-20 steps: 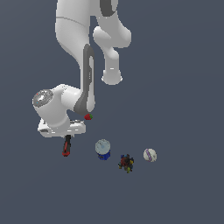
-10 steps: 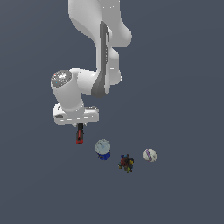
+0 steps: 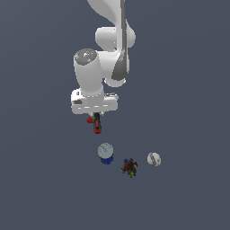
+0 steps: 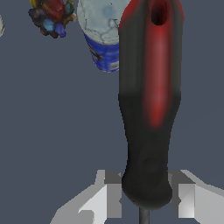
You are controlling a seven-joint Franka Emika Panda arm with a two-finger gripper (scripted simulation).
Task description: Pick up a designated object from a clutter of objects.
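Screwdriver (image 4: 149, 109) sits between my claw (image 4: 146, 199) fingers, its red-and-black handle filling the wrist view with the thin dark shaft just showing at the narrow end. My two pale fingers (image 4: 107, 197) stand on either side of the handle's black end, closed in against it, so the claw looks clamped on the screwdriver. In the exterior view the handle (image 3: 97, 124) pokes out at 6 o'clock below my white wrist body, and a small red strawberry (image 3: 90, 120) shows just beside it at about 9 o'clock; I cannot tell whether they touch.

From the screwdriver, the rest of the clutter lies on the grey tabletop (image 3: 188, 112) toward 5 o'clock in the exterior view. Nearest is the pale round-topped container with a blue base (image 3: 105, 153). Just beyond it, at its 4 o'clock, sits the multicoloured dark lump (image 3: 129, 167), and at the lump's 2 o'clock, a little apart, rests the white ball with purple marks (image 3: 153, 159)
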